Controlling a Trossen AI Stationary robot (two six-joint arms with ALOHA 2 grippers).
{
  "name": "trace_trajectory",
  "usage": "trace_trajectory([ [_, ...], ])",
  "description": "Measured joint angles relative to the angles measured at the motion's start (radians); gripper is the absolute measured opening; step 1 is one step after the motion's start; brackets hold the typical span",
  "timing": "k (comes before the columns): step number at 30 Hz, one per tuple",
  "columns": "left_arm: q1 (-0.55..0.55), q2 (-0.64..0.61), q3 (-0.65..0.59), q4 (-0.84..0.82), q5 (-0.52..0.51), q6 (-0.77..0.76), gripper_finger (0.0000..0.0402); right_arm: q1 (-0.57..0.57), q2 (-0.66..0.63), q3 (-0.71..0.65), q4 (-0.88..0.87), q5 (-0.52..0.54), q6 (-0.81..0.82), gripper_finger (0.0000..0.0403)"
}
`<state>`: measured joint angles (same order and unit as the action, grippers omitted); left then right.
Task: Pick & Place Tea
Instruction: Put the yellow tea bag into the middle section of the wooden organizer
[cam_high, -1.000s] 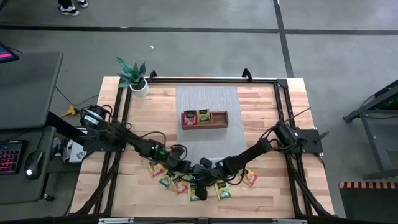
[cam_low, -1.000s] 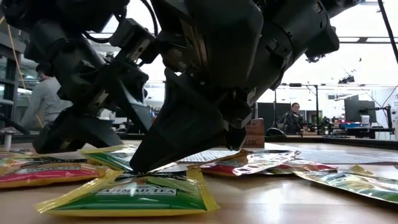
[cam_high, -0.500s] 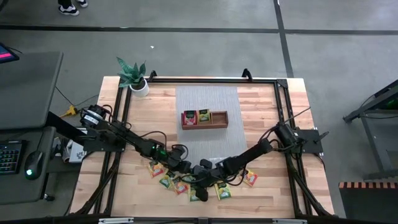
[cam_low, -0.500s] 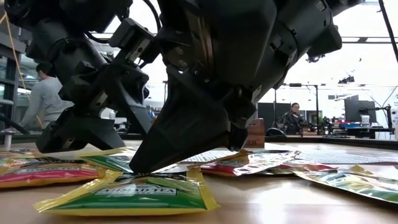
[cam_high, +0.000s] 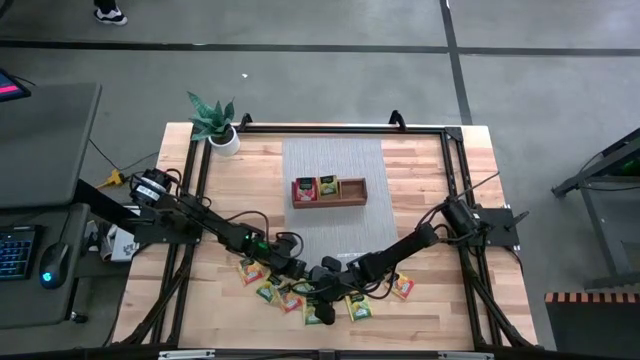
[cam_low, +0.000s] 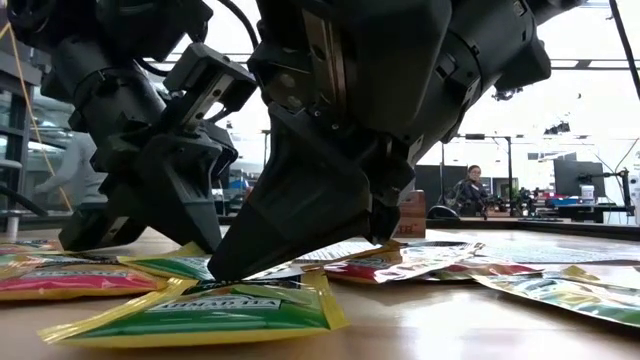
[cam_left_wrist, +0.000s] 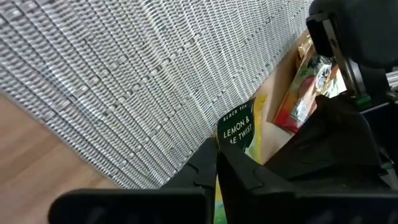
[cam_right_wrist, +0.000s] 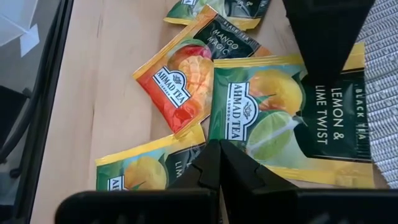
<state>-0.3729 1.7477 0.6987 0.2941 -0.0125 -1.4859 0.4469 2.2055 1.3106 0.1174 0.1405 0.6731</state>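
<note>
Several tea packets (cam_high: 300, 295), red, yellow and green, lie flat on the table near its front edge. One green-and-yellow lemon and lime packet (cam_right_wrist: 280, 106) lies between my two grippers. My left gripper (cam_high: 303, 272) is shut on it at its dark labelled end (cam_left_wrist: 239, 130). My right gripper (cam_high: 322, 288) is shut, and its tips (cam_low: 215, 272) are down at the packet's logo end. The brown wooden tray (cam_high: 352, 190) stands on a grey mat and holds packets in its left and middle compartments. My left gripper pinches the lemon and lime packet between its two fingers; a strip of its yellow border (cam_left_wrist: 216, 190) shows between them. The fingers slant down from the table's left. The packet lies low on the table by the mat's edge. My right gripper presses its shut fingers down on the corner at the packet's logo end (cam_right_wrist: 225, 134). The fingers slant down from the table's right. The packet lies flat on the wood beneath them.
A red mango packet (cam_right_wrist: 177, 81) and other packets lie close around the held one. A grey woven mat (cam_high: 332, 160) covers the table's middle. A potted plant (cam_high: 215, 125) stands at the far left corner. A black frame (cam_high: 455, 180) runs along the table's sides.
My left gripper has shut on the lemon and lime packet and sits lower over it than before. My right gripper has stayed down at the packet's other end.
</note>
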Motion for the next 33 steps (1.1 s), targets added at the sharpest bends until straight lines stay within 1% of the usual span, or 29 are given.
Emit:
trace_trajectory([
  [11,0.000,0.000,0.000,0.009,0.007,0.027,0.0001,0.000,-0.038,-0.002,-0.018,-0.031,-0.006,0.0000],
  [16,0.000,0.000,0.000,0.008,0.004,0.041,0.0000,0.001,-0.099,-0.005,-0.064,-0.041,-0.025,0.0000],
  [22,0.000,-0.023,0.000,0.008,-0.013,0.061,0.0000,0.000,-0.194,-0.004,-0.130,-0.004,-0.069,0.0000],
  [24,0.000,-0.041,0.000,0.002,-0.031,0.079,0.0000,0.000,-0.230,-0.002,-0.164,0.013,-0.071,0.0000],
  [27,0.000,-0.089,0.001,-0.017,-0.084,0.109,0.0000,-0.001,-0.280,-0.001,-0.240,0.039,-0.071,0.0000],
  [30,0.000,-0.142,0.000,-0.074,-0.164,0.157,0.0000,-0.001,-0.333,-0.001,-0.331,0.063,-0.052,0.0000],
  [33,0.000,-0.185,0.002,-0.093,-0.249,0.215,0.0000,-0.002,-0.392,-0.001,-0.448,0.097,-0.024,0.0000],
])
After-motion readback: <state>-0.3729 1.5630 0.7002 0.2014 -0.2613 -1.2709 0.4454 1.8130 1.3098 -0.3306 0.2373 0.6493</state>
